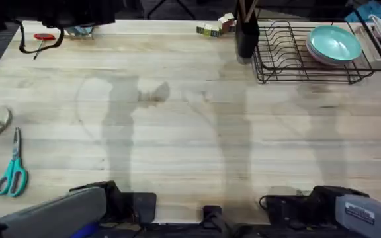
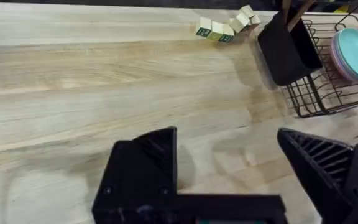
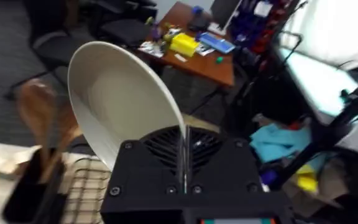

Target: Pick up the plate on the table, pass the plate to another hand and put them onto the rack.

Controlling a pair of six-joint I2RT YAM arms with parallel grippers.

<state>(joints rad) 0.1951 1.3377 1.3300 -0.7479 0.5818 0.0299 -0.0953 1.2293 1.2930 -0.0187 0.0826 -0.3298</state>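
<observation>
The right gripper has its two black fingers pressed together on the rim of the white plate, which stands on edge between them, its hollow face showing in the right wrist view. Below the held plate in that view are wooden spoon handles rising from a black utensil holder and a stretch of black wire rack; behind is a room with a brown desk strewn with small items. The left gripper is held well above the table with its fingers spread wide and nothing between them. From above, the light wooden table carries the black wire dish rack at its far right, with plates lying stacked in the rack's right part, a teal one on top. Just to the left of the rack stands the black utensil holder, and left of that lie small lettered wooden blocks. Teal-handled scissors lie near the left edge, toward the near side. The arm bases sit at the near edge, the left arm at lower left and the right arm at lower right.
</observation>
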